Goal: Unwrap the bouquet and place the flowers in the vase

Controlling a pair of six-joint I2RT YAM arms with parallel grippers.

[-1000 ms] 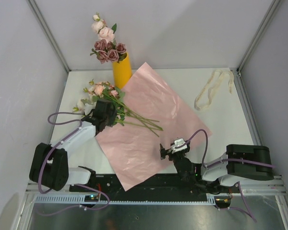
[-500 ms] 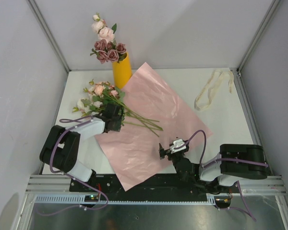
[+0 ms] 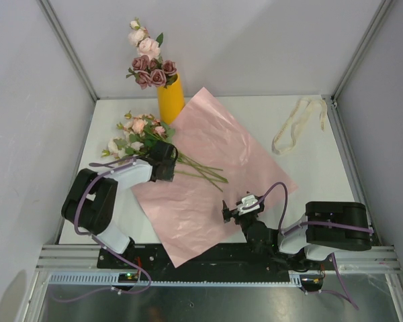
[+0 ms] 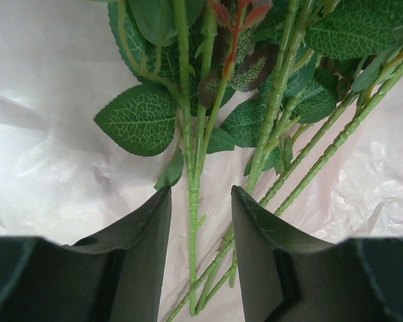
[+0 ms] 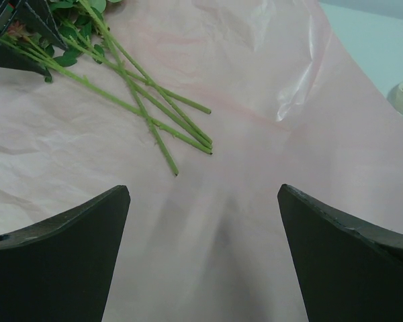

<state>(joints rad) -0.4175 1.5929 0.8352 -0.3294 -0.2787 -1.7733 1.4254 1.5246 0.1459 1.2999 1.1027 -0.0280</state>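
flowers (image 4: 191, 134) | one stem between left gripper (image 4: 200, 192) fingers, unclamped | jaws part-open | right gripper (image 5: 203, 190) wide, holding nothing

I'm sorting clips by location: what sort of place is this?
Probably a lab robot test cell: plain grey walls, metal frame rails, left arm and right arm mounted at a white table.

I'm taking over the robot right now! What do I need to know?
Left hand: open, straddling one green stem, not clamped.
Right hand: open, empty, above the pink paper.
Vase stands at the back with some roses in it.
Loose flowers lie partly on the paper; ribbon lies far right.
Done: unwrapping. Left: loose flowers into the vase.
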